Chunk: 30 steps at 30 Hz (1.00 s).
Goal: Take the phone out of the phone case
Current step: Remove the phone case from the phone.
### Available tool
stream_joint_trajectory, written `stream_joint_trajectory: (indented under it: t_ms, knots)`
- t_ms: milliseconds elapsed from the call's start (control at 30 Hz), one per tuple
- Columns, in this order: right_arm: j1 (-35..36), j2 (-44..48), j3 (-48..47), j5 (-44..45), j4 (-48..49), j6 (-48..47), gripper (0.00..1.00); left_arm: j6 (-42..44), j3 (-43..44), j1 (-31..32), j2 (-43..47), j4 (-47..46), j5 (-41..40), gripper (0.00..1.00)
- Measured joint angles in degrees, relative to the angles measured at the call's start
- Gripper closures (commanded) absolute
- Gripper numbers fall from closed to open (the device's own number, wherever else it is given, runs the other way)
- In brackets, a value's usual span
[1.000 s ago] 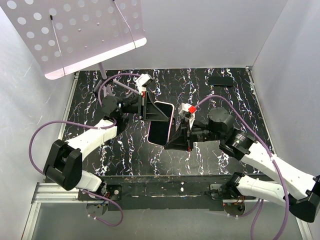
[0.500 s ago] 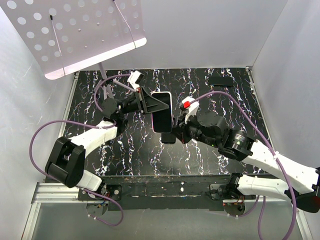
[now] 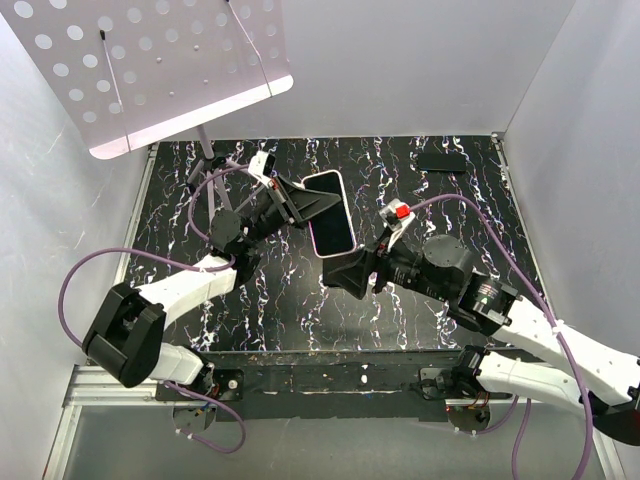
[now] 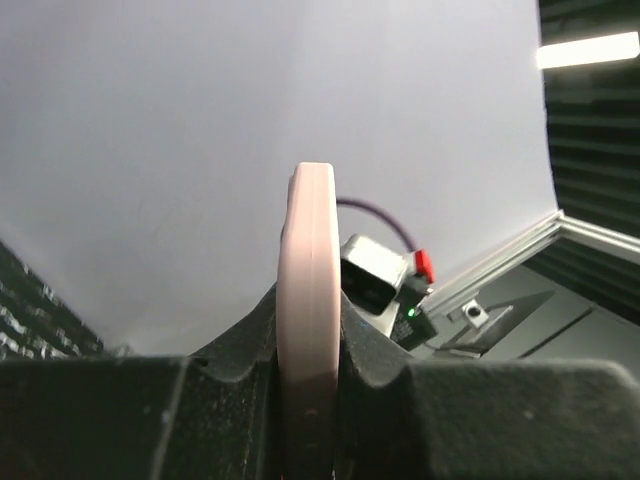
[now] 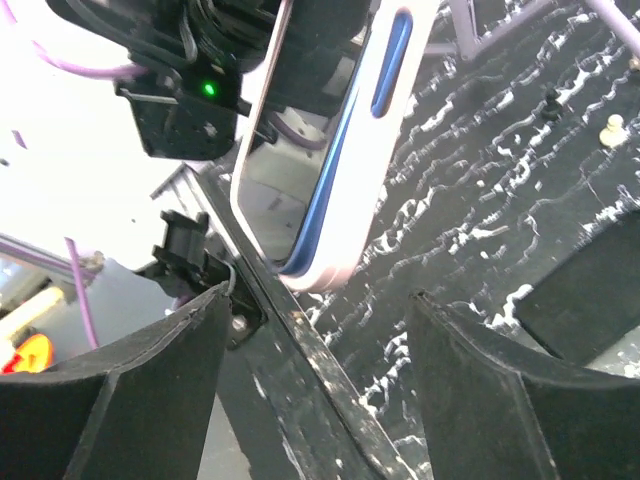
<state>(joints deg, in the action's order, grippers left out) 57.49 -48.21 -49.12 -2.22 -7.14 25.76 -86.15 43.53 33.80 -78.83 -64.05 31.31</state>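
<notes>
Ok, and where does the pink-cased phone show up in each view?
Top external: the pink-cased phone is just above centre, tilted.
Left wrist: centre, seen edge-on.
Right wrist: upper middle, running diagonally.
Shared landmark: the left fingers clamped on it, visible in all three views.

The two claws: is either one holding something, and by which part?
The left gripper pinches the phone, inside its pink case, across front and back near one long edge. The right gripper is open, holding nothing.

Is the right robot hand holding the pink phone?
No, the right gripper is open and apart from the phone, which the left gripper clamps.
</notes>
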Motion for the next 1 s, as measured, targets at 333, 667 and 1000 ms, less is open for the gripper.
stream_joint_trajectory:
  t_ms: [333, 667, 1000]
  knots:
    - [-0.07, -0.39, 7.54, 1.38, 21.7, 11.65, 0.3, -3.48, 0.0, 0.98, -1.77, -7.85, -10.6, 1.0]
    - [-0.13, -3.02, 7.67, 5.92, 27.23, 14.34, 0.5, -4.24, 0.0, 2.38, -2.54, -8.55, -12.52, 1.0]
    - [0.37, -4.35, 7.21, 5.25, 29.33, 14.43, 0.99, -5.27, 0.02, 2.56, -3.43, -9.22, -13.79, 1.0]
